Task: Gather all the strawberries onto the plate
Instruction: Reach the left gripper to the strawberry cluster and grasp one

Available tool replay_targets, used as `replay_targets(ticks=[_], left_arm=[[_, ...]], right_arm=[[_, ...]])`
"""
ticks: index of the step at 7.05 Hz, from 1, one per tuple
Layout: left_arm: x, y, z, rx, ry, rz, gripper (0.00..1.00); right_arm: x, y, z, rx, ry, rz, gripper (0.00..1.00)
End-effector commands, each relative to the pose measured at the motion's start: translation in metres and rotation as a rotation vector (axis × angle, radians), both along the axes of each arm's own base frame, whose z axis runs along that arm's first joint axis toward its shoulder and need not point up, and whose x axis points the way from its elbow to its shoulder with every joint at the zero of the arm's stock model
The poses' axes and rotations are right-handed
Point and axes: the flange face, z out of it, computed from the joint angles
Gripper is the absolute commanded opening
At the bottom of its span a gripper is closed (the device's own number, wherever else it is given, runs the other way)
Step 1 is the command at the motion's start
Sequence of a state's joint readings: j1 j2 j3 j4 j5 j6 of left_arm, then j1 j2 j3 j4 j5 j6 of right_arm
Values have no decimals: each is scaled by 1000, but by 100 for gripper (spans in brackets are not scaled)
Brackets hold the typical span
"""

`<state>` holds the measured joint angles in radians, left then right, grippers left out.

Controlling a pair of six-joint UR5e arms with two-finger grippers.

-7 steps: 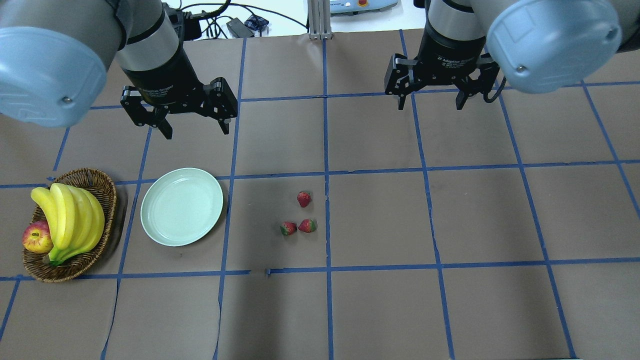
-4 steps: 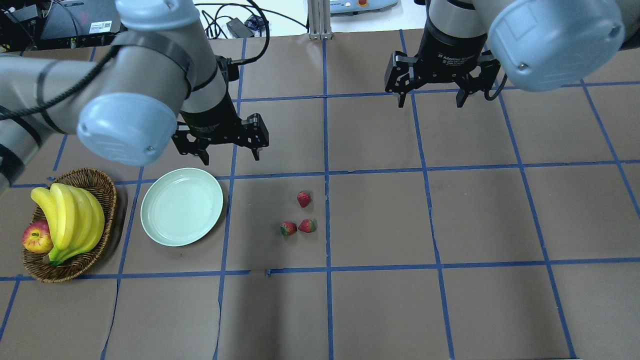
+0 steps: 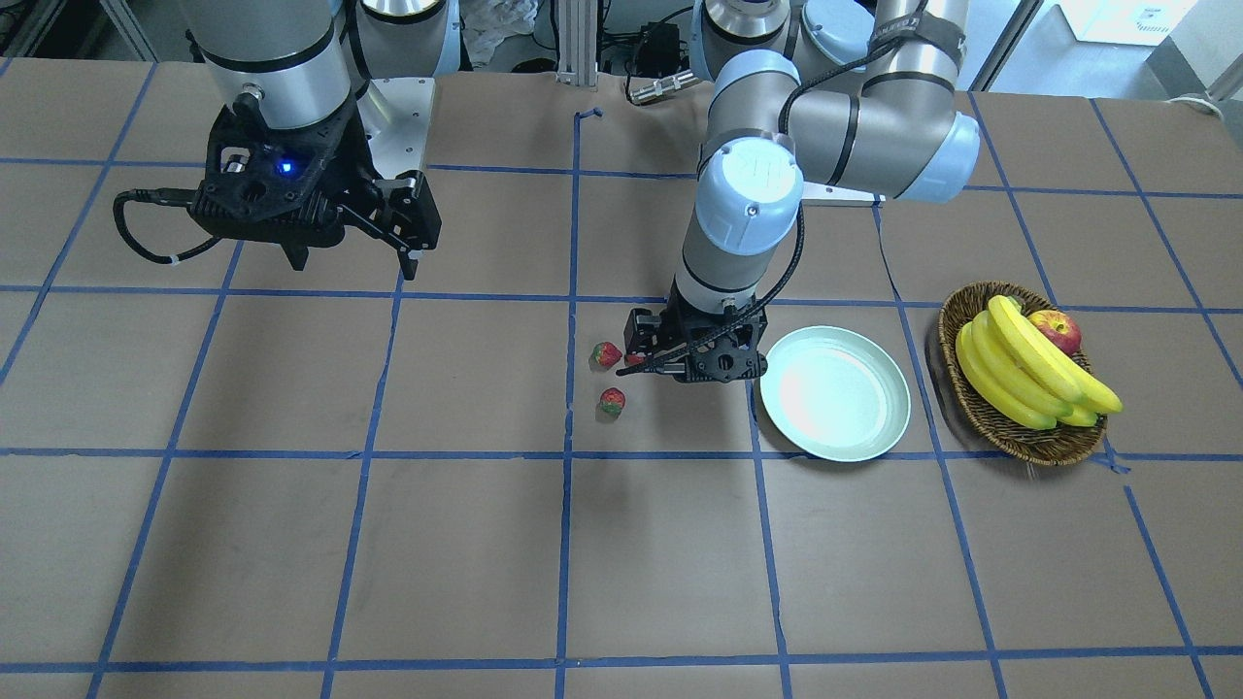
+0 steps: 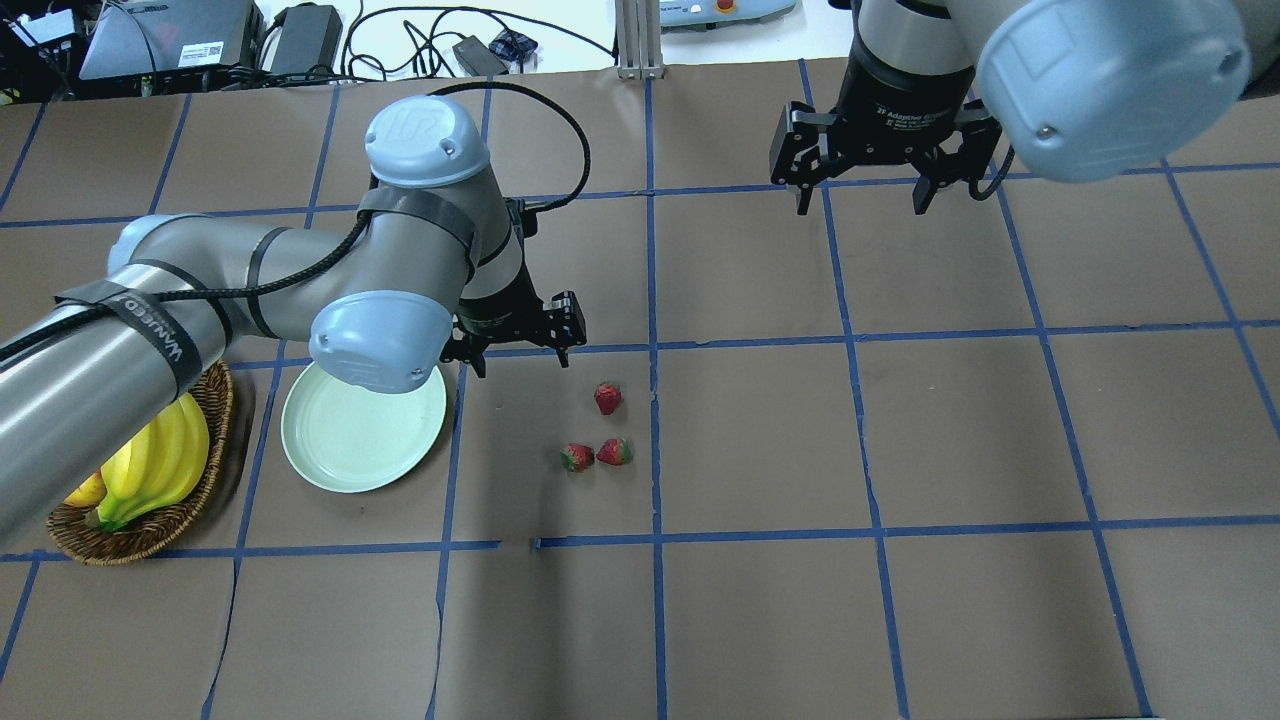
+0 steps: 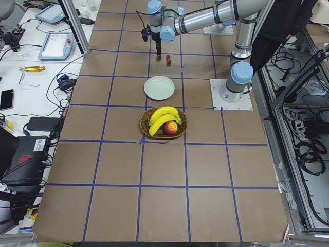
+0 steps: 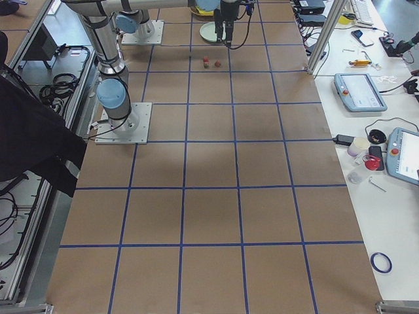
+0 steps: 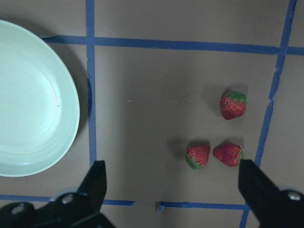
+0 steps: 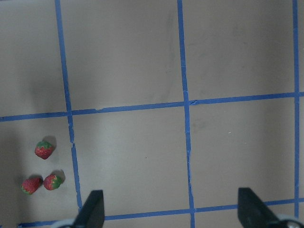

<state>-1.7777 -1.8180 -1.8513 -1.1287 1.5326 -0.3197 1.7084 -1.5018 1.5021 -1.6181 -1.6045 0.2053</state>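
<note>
Overhead exterior: brown-papered table (image 4: 760,620), blue tape grid (image 4: 760,536); left pincer (image 4: 522,365), right pincer (image 4: 860,210) spread.

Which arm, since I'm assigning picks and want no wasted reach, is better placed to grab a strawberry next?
Left. The left tool, open, hangs just beside the strawberries, with the plate close on its other side. The right tool hangs far off, away from both.
</note>
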Motion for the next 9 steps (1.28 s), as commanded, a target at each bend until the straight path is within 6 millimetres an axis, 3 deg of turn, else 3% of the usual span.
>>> replay_targets(ticks=[1,4,7,9], left_arm=[[-23,-1,-40,24,-13,36,94],[-29,35,-89,83,-41,62,94],[-36,51,-92,91,-55,92,94],[-37,51,-95,94,-63,113,93]], right_arm=[[0,0,-1,1,0,2,100],[-1,0,-1,2,5,0,100],[-1,0,-1,2,6,-3,100],[-1,-1,-2,3,7,1,100]])
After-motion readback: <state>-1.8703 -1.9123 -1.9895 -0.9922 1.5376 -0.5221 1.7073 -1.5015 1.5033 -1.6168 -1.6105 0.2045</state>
